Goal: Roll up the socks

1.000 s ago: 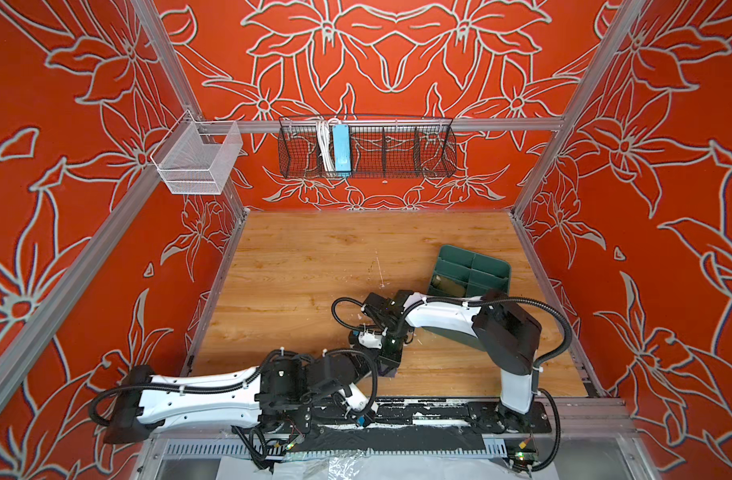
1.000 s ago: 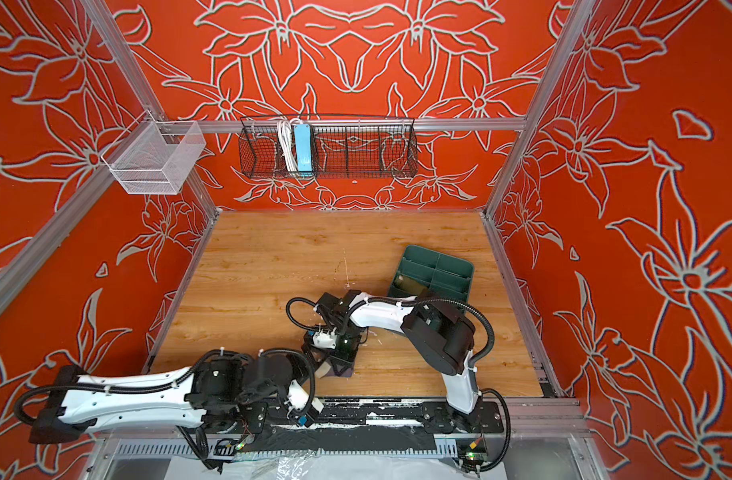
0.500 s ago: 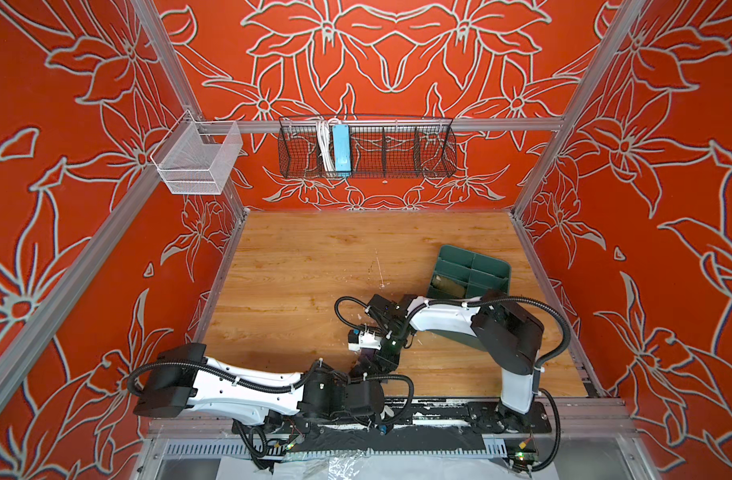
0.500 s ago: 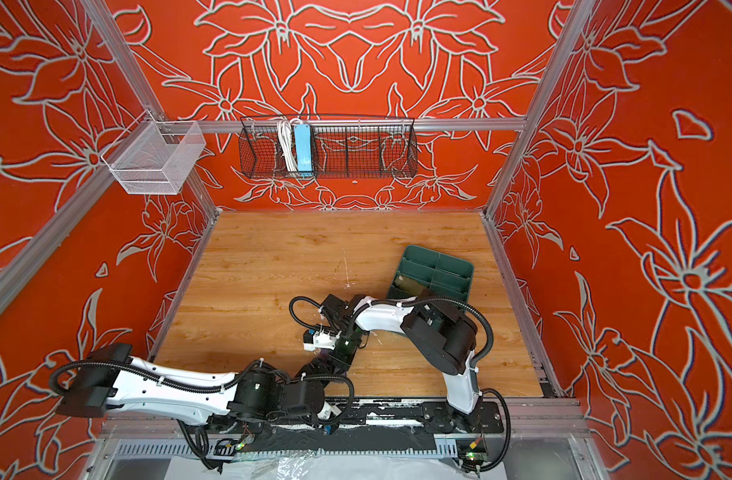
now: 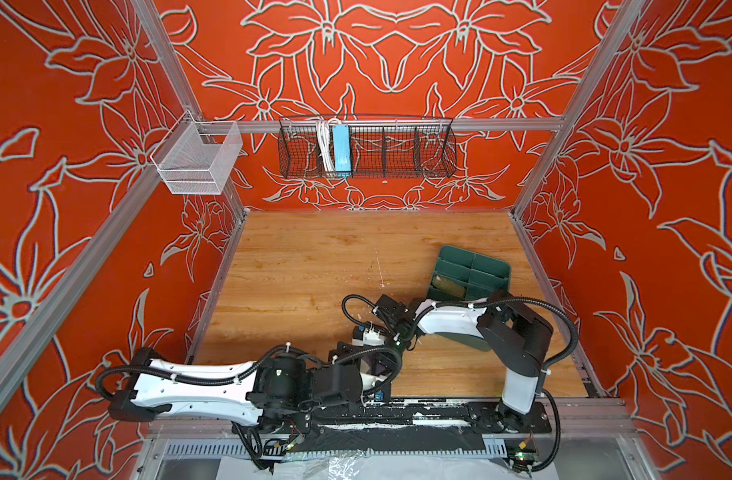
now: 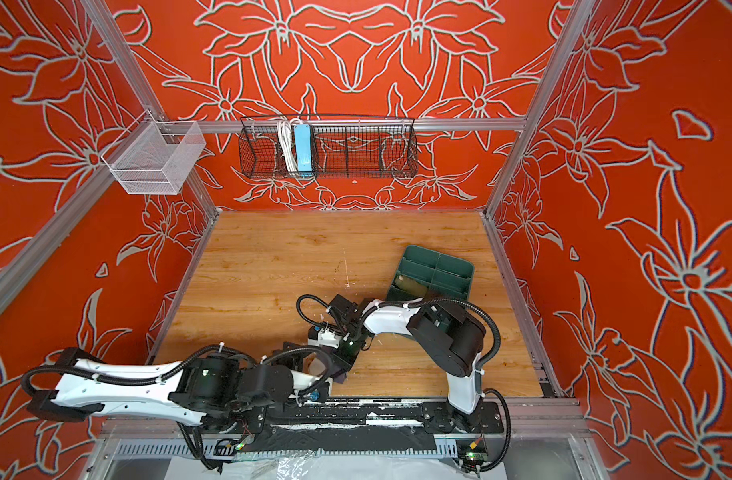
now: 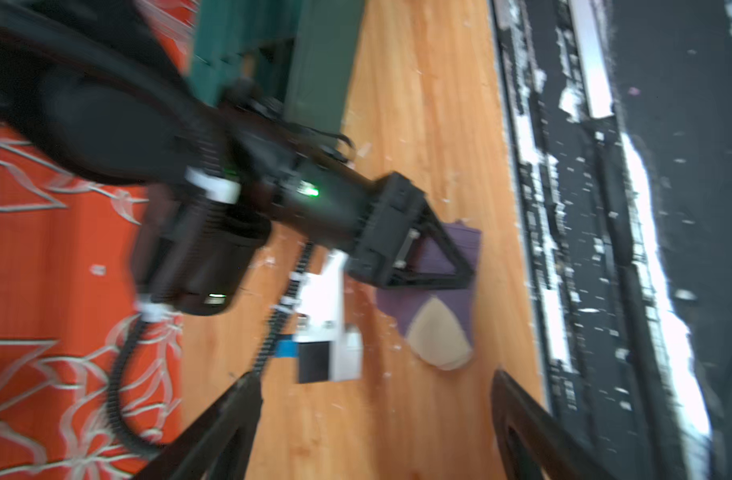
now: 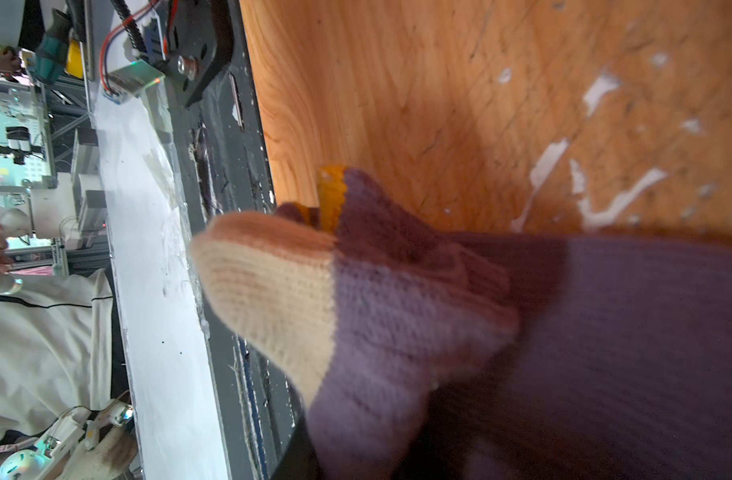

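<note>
The wooden tabletop was found scuffed and scattered with white flecks, with a purple sock with a beige tip held in the right gripper near its front edge and a dark green tray towards its right side.

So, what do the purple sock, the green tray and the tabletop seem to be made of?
The purple sock: knitted fabric, matte, fibre unclear; stitch rows show in the right wrist view. The green divided tray: probably moulded plastic, smooth thin walls, slight sheen. The tabletop: wood-grain surface, perhaps laminate; pale scrapes mark it.
</note>
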`<state>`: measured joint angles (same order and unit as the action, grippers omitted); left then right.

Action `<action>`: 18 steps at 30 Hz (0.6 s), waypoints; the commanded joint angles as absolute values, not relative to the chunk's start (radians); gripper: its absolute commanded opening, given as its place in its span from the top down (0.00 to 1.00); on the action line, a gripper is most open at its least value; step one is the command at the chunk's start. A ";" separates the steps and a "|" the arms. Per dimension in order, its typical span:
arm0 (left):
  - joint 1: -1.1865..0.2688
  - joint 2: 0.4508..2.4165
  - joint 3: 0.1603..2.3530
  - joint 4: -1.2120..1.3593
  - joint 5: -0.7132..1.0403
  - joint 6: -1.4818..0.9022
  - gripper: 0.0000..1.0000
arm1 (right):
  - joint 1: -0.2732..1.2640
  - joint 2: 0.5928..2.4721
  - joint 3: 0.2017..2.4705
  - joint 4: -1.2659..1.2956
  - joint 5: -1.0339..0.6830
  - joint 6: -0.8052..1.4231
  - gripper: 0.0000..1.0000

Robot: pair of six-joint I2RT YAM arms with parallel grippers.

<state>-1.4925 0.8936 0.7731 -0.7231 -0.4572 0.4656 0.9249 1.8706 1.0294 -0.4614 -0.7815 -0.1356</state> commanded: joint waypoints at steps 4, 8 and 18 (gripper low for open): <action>-1.492 1.029 0.765 -0.736 -0.397 0.208 0.13 | 0.898 1.946 0.928 -0.333 -0.516 -0.084 1.00; -1.481 1.047 0.728 -0.724 -0.386 0.234 0.14 | 0.892 1.922 0.906 -0.313 -0.528 -0.079 1.00; -1.275 1.067 0.604 -0.510 -0.254 0.409 0.19 | 0.890 1.920 0.905 -0.314 -0.539 -0.090 1.00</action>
<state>-1.2919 1.0519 0.6155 -0.6025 -0.3077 0.3264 0.9035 1.8423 0.9558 -0.3466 -0.8211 -0.0891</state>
